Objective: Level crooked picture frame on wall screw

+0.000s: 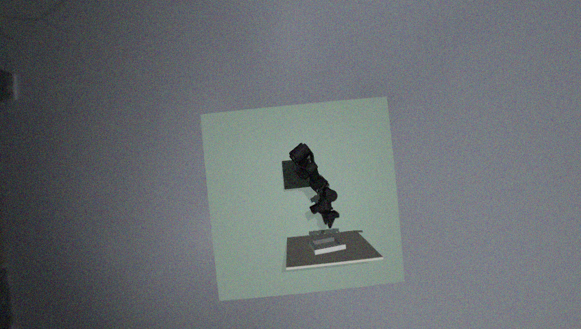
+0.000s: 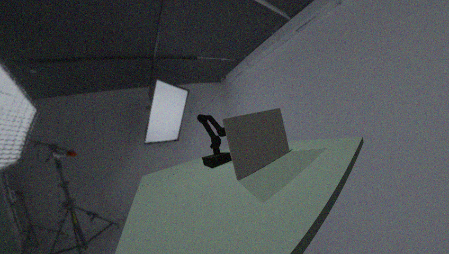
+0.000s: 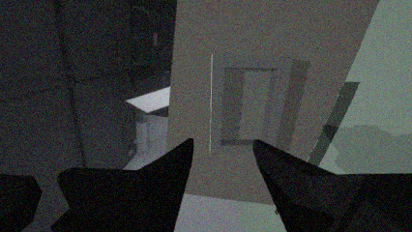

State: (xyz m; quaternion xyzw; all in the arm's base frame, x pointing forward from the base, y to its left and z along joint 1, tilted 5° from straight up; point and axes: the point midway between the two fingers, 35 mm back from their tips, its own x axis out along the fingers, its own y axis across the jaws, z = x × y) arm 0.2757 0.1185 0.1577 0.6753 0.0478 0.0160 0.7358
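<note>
The picture frame [image 1: 331, 249] [image 3: 218, 103] hangs on the upright wall panel [image 1: 299, 254] [image 2: 255, 141] [image 3: 271, 24]. It looks tilted against the panel: in the top view, the left end of its pale upper edge sits higher on the wall than the right end. In the wrist view, its end toward the top of the image is likewise the high one. My gripper [image 1: 329, 226] [image 3: 222, 143] is open and empty, off the wall in front of the frame; the exact distance is unclear. The screw and the notched strip are hidden. The exterior view shows only the panel's back, which hides the frame and gripper.
The pale green table [image 1: 240, 203] [image 2: 176, 214] carries the panel and the dark robot base [image 1: 290, 175] [image 2: 214, 161]. Shadows fall across the panel and frame. A white light panel [image 2: 167, 113] and a light stand [image 2: 67, 188] are in the background.
</note>
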